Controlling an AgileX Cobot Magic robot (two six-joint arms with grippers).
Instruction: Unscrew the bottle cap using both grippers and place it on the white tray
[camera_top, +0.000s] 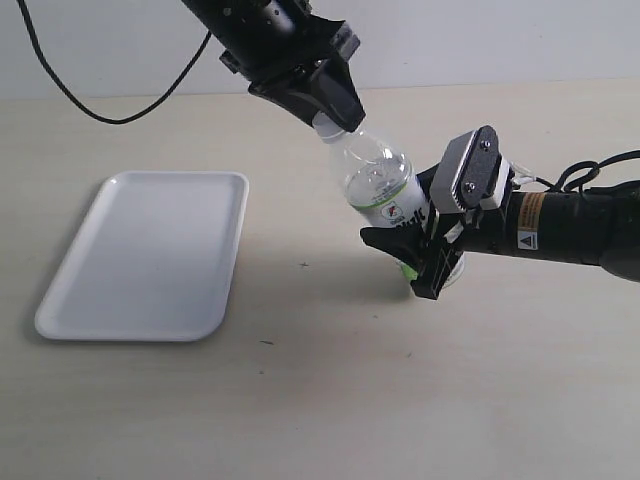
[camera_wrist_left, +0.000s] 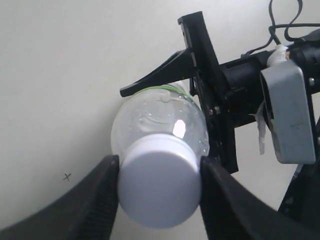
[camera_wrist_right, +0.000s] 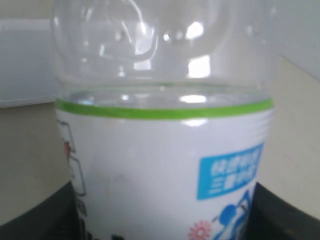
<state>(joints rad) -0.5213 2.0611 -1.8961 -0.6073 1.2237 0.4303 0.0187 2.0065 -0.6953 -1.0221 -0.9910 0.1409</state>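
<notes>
The left wrist view shows the white cap (camera_wrist_left: 159, 192) plainly, sitting on the neck of the bottle (camera_top: 385, 185) and pinched between the two fingers of the left gripper (camera_top: 335, 118), which comes down steeply from above. The right gripper (camera_top: 428, 262) reaches in level from the right, clamped on the tilted bottle's labelled body. The tray (camera_top: 150, 250) lies well apart to the left.

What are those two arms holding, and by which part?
Left tool pinches the bottle cap by its sides; right tool clamps the bottle around its labelled body.
</notes>
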